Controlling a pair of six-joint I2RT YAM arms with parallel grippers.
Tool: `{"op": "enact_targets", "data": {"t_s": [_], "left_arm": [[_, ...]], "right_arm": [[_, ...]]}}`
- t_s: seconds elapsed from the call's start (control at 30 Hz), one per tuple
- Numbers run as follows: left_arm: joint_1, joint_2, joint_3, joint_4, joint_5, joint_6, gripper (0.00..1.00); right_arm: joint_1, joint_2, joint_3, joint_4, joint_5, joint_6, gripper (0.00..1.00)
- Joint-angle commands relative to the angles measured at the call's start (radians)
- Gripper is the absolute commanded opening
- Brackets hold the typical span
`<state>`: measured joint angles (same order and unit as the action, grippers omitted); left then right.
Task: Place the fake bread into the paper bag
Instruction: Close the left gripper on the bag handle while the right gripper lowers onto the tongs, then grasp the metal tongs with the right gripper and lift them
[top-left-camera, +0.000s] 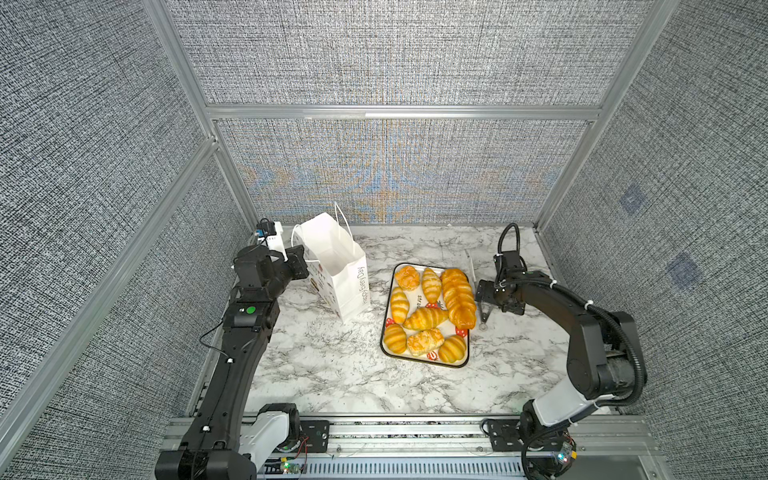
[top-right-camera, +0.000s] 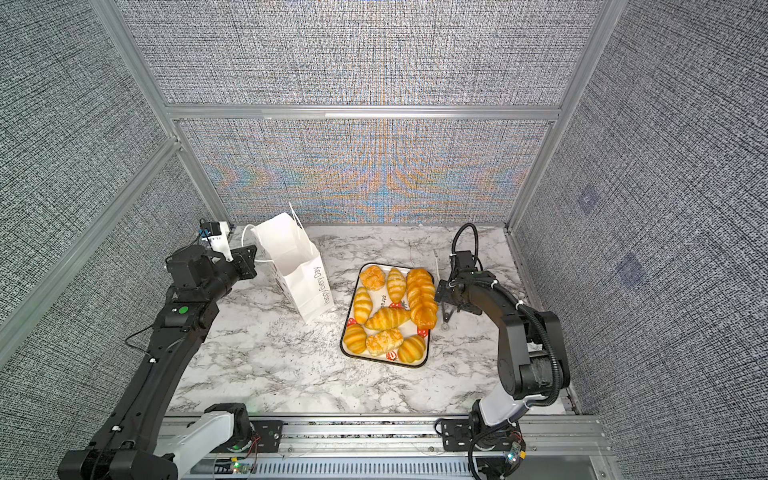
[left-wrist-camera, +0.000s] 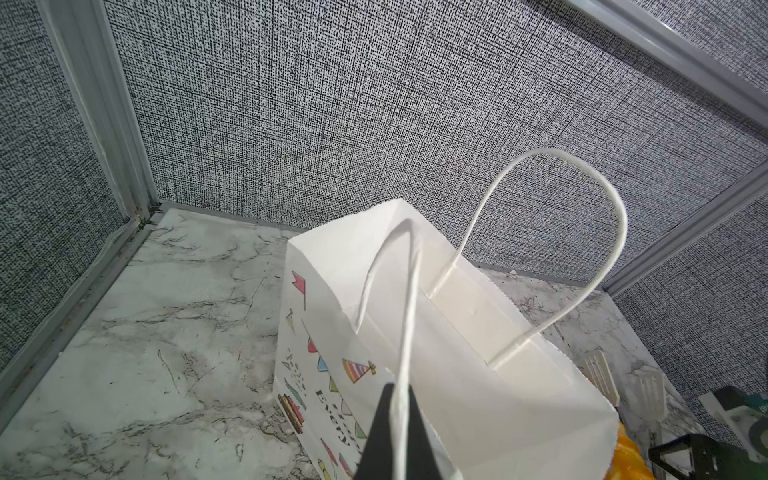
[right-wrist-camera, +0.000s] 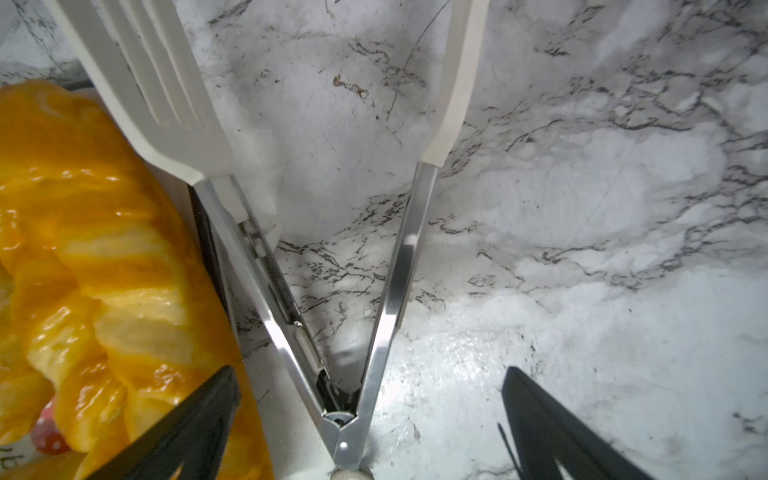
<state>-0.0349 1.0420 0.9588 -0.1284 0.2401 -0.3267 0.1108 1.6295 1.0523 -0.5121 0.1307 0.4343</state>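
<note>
Glossy golden fake bread crowds the strawberry-print tray, hiding most of its print; beside the tray stands the white paper bag, its cord handle pinched tight in the half-cropped left gripper, while the right gripper gapes wide astride steel-hinged slotted tongs on the tray's other side.

Tongs beside tray on table

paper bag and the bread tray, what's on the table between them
Nothing: both top views show only bare marble table between paper bag and tray.
</note>
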Motion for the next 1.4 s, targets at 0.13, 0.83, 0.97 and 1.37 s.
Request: {"op": "enact_targets", "data": {"t_s": [0.13, 0.83, 0.97, 1.37], "left_arm": [[0.01, -0.002, -0.006, 0.03, 0.014, -0.008, 0.0], [0.024, -0.005, -0.016, 0.037, 0.015, -0.015, 0.0], [0.027, -0.002, -0.018, 0.038, 0.019, -0.018, 0.0], [0.032, -0.002, -0.023, 0.041, 0.022, -0.023, 0.0]], "right_arm": [[-0.015, 0.042, 0.024, 0.018, -0.025, -0.022, 0.99], [-0.026, 0.135, 0.098, 0.016, -0.039, -0.035, 0.99], [-0.027, 0.142, 0.095, 0.018, -0.036, -0.035, 0.97], [-0.036, 0.147, 0.087, 0.012, 0.004, -0.03, 0.96]]}}
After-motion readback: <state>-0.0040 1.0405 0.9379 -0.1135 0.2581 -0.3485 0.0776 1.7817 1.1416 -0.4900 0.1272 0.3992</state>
